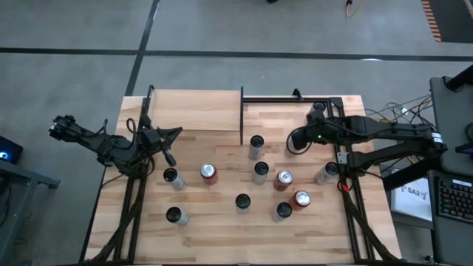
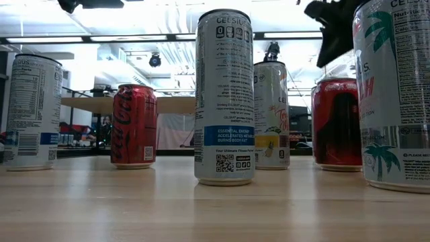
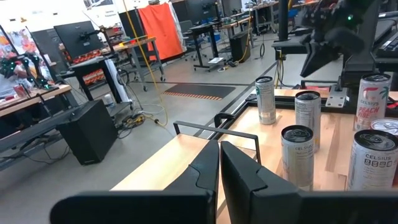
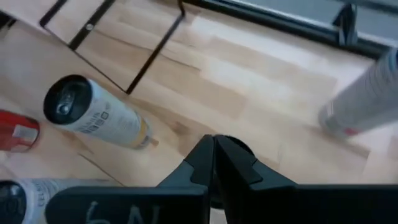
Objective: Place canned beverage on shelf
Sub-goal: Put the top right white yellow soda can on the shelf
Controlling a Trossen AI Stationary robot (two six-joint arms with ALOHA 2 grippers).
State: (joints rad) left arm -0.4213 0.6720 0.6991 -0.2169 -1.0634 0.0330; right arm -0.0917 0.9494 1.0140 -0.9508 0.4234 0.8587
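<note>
The shelf [image 1: 196,111], a pale wood platform on thin black posts, stands at the table's far left. Several cans stand upright on the tabletop, silver ones [image 1: 256,146] [image 1: 260,171] and red ones [image 1: 209,173] [image 1: 283,179] among them. My left gripper [image 1: 171,157] is shut and empty, just off the shelf's near edge, above a silver can [image 1: 173,177]. My right gripper [image 1: 293,144] is shut and empty, hanging above the table to the left of the farthest silver can [image 4: 93,115]. Both wrist views show the fingers closed together [image 3: 219,158] [image 4: 214,149].
The cans are spread over the left, middle and right of the table, with gaps between them. One silver can [image 1: 326,172] stands by the black frame rail [image 1: 344,159] at the right edge. A bare stretch of tabletop [image 1: 222,236] lies along the near edge.
</note>
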